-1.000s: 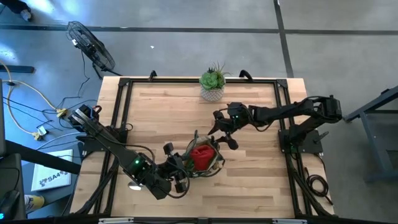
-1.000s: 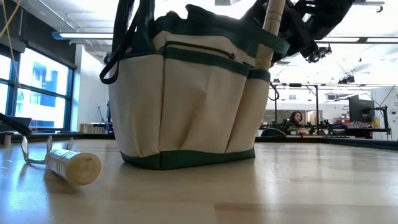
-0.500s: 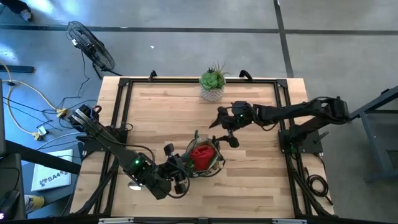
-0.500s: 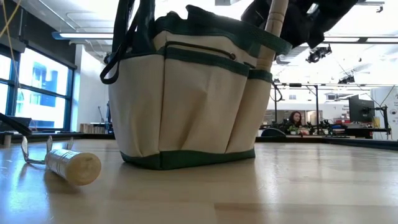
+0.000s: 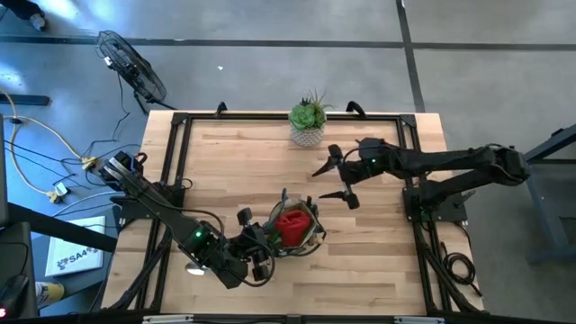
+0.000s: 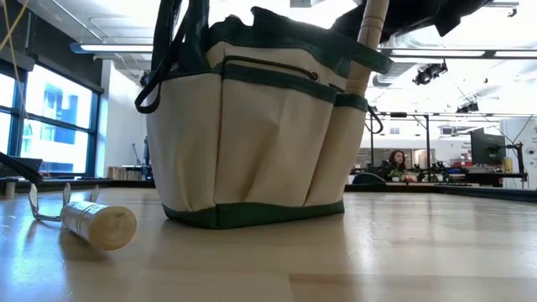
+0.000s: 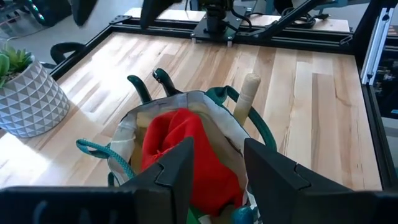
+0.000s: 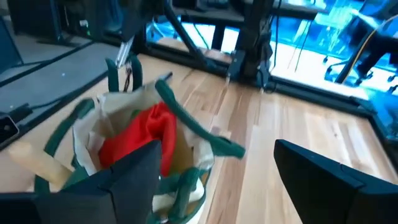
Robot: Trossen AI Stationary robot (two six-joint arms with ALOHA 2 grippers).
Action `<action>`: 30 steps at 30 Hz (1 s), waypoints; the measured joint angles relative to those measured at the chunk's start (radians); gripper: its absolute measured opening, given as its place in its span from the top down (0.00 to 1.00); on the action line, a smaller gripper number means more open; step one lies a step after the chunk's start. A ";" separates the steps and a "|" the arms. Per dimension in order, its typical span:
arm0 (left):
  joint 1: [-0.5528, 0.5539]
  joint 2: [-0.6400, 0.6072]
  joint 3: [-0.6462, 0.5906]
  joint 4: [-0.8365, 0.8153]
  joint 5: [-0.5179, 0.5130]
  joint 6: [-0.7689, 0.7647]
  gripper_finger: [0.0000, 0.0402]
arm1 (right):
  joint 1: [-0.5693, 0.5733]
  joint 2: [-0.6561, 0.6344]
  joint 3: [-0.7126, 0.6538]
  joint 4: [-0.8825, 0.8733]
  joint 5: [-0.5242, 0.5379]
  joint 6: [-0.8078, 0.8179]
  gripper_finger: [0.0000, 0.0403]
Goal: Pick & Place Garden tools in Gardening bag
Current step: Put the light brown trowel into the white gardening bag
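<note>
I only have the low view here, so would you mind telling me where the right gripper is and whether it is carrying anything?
Observer: The right gripper is open and empty, hanging over bare wood between the tan fabric gardening bag with dark green trim and the green succulent in a white pot.
Operator: Thank you. What is inside the bag?
Observer: A red item fills most of the opening, and a pale wooden tool handle stands at the rim.
Operator: And the left arm?
Observer: The left gripper sits right beside the bag, on the side away from the right arm.
</note>
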 joint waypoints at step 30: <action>-0.085 0.020 0.000 -0.224 0.627 -0.625 0.66 | 0.119 -0.102 0.000 -0.186 -0.102 0.049 0.25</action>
